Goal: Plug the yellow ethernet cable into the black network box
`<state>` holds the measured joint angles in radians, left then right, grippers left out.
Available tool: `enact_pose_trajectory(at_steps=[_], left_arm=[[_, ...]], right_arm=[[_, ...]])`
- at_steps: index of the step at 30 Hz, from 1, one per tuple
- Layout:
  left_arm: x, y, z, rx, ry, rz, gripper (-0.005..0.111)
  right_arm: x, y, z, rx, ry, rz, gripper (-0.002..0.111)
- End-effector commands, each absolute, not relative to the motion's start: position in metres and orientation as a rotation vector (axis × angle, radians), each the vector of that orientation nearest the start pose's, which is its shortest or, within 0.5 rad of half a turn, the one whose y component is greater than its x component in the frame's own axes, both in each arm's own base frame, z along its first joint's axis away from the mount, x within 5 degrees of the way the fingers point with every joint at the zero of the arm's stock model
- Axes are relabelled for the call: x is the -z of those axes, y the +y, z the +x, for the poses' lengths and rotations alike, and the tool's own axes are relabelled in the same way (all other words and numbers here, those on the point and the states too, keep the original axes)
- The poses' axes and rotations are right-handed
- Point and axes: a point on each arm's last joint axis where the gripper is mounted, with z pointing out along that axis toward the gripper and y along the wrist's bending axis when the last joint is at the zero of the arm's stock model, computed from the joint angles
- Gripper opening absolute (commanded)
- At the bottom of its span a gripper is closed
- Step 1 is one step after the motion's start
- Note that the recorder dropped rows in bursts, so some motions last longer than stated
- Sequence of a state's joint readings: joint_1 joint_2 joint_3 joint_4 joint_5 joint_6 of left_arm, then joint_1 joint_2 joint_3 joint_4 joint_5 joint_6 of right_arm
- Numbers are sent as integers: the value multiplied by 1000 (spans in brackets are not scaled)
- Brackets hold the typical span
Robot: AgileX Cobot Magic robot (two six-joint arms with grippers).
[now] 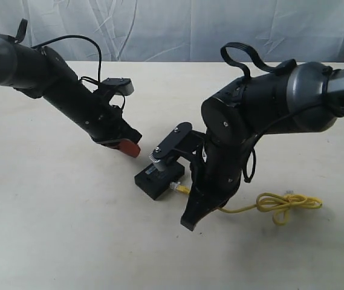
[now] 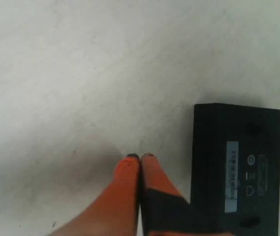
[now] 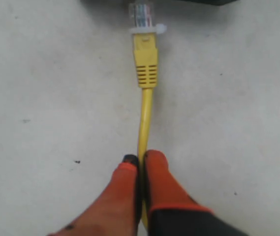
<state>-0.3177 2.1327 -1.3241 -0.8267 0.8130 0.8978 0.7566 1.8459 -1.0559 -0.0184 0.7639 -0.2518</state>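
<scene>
Yellow ethernet cable (image 3: 144, 113) plug-first at black network box (image 2: 235, 167) edge.

Matt plastic box (image 2: 211, 157), smooth yellow cable (image 3: 145, 115)

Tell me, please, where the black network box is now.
The black network box lies on the table mid-frame in the exterior view, just right of the left gripper, with the yellow ethernet cable ending at its right edge.

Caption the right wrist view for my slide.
Right claw pinches the yellow ethernet cable, plug facing the black network box.
</scene>
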Motion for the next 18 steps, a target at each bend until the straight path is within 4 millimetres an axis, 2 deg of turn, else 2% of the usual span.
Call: enact_pose_trajectory(at_steps=[1,5,15,18], left_arm=[[-109,-176,368,869,2696,859,0],[-103,-178,365,916,2714,868,0],[-105,-180,357,1023,2734,934,0],[-106,-180,355,1043,2739,946,0]], right_arm=[[-148,225,240,-15,2631,-1495,-1],[-148,225,240,-18,2630,-1492,-1],[-148,226,237,-50,2640,-1533,-1],[-139,226,237,-48,2661,-1540,-1]])
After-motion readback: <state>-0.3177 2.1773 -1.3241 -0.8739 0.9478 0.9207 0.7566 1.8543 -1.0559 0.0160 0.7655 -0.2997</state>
